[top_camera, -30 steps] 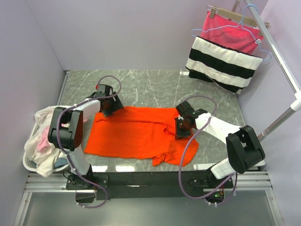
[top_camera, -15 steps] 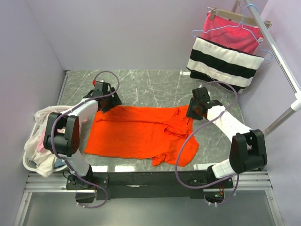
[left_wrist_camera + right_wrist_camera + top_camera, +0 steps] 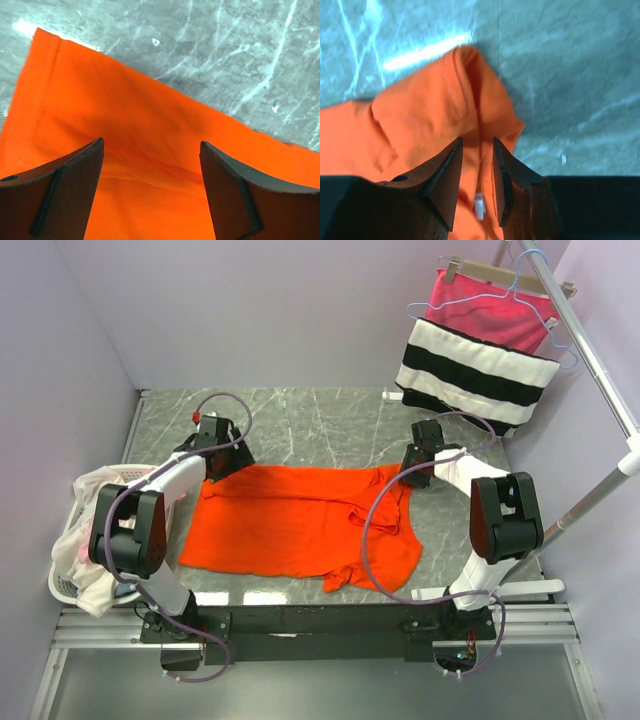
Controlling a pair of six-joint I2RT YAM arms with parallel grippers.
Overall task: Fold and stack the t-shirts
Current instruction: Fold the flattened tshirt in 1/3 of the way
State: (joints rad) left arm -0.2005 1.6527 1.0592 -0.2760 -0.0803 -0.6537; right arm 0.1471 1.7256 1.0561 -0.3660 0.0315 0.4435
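Note:
The bright orange-red t-shirt (image 3: pixel 300 520) lies spread on the marble table, rumpled at its right side. My left gripper (image 3: pixel 226 462) hovers over the shirt's far left corner. In the left wrist view it (image 3: pixel 151 142) is wide open, with orange cloth (image 3: pixel 125 125) below and nothing between the jaws. My right gripper (image 3: pixel 414 472) is at the shirt's far right corner. In the right wrist view it (image 3: pixel 477 141) is still open by a narrow gap over a fold of the orange cloth (image 3: pixel 420 115). Cream-white and pale pink shirts (image 3: pixel 90 540) lie heaped in a basket at the left.
The white basket (image 3: pixel 60 585) sits off the table's left edge. A pink cloth with black and white stripes (image 3: pixel 480 350) hangs on a hanger from a metal rack pole (image 3: pixel 600 370) at the back right. Bare marble (image 3: pixel 320 425) lies beyond the shirt.
My right gripper has moved away from me and to the right, pulling the shirt's right corner outward. My left gripper has shifted slightly farther back and left.

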